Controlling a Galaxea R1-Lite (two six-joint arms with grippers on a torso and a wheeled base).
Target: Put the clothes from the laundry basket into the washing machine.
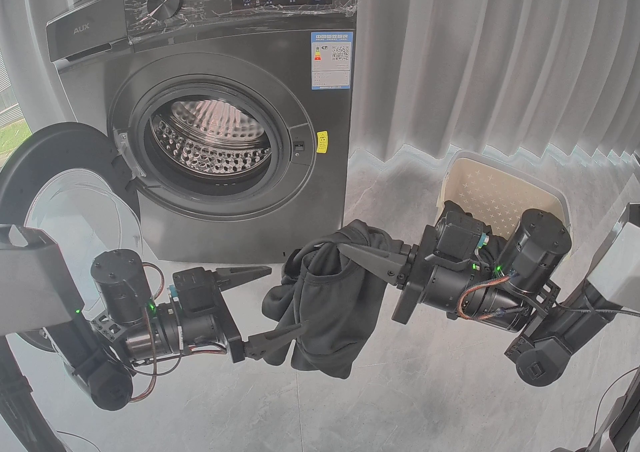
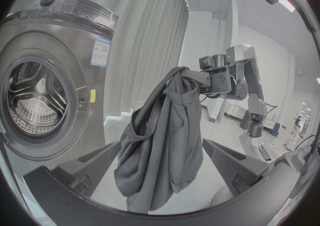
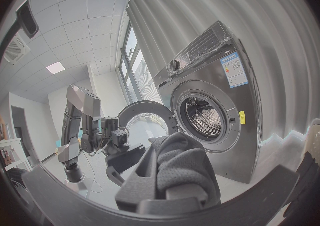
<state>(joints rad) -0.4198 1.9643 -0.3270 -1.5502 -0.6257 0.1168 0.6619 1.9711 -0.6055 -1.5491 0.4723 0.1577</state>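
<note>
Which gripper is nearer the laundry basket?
Right. The right gripper, shut on the dark garment, sits near the laundry basket, its wrist in front of it; the left gripper, open around the garment's lower part, is farther off, by the washing machine's open door.

A lab-like room staged as a laundry corner: film-wrapped washing machine [image 1: 220, 60] against a pleated curtain [image 1: 480, 40], office ceiling tiles [image 3: 73, 20], polished floor [image 1: 413, 400].
</note>
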